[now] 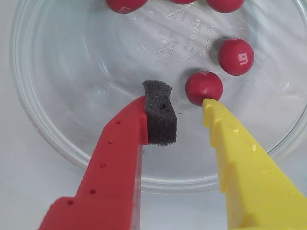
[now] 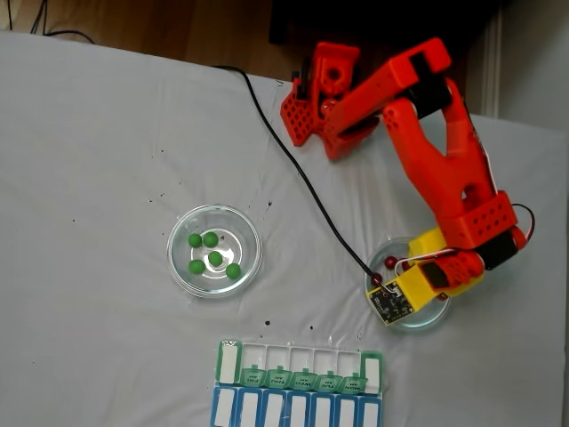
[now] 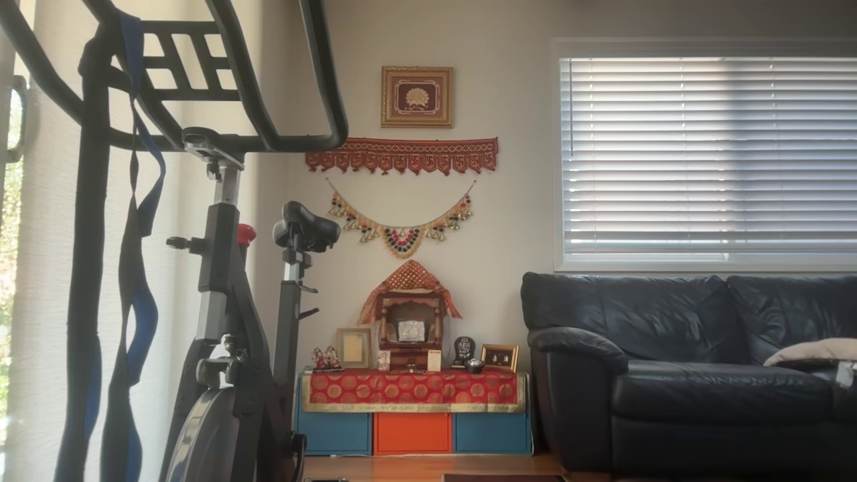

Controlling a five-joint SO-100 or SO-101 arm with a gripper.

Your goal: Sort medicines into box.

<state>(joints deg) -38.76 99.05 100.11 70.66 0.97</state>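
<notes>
In the wrist view my gripper (image 1: 184, 101) is open inside a clear round glass dish (image 1: 53, 124). One finger is red with a grey foam pad (image 1: 159, 112); the other is yellow (image 1: 240, 163). A dark red medicine ball (image 1: 204, 87) lies right at the yellow fingertip, outside the gap. Another red ball (image 1: 235, 56) sits just beyond it, and several more lie at the dish's far edge. The fixed view shows the orange arm (image 2: 444, 178) reaching over this right-hand dish (image 2: 436, 316), with a red ball (image 2: 389, 261) at its rim. The box (image 2: 298, 391) lies at the bottom edge.
A second glass dish (image 2: 182, 271) to the left in the fixed view holds several green balls (image 2: 214, 258). A black cable (image 2: 302, 178) runs across the white cloth from the table's back edge to the right-hand dish. The other view shows a room with an exercise bike and a sofa.
</notes>
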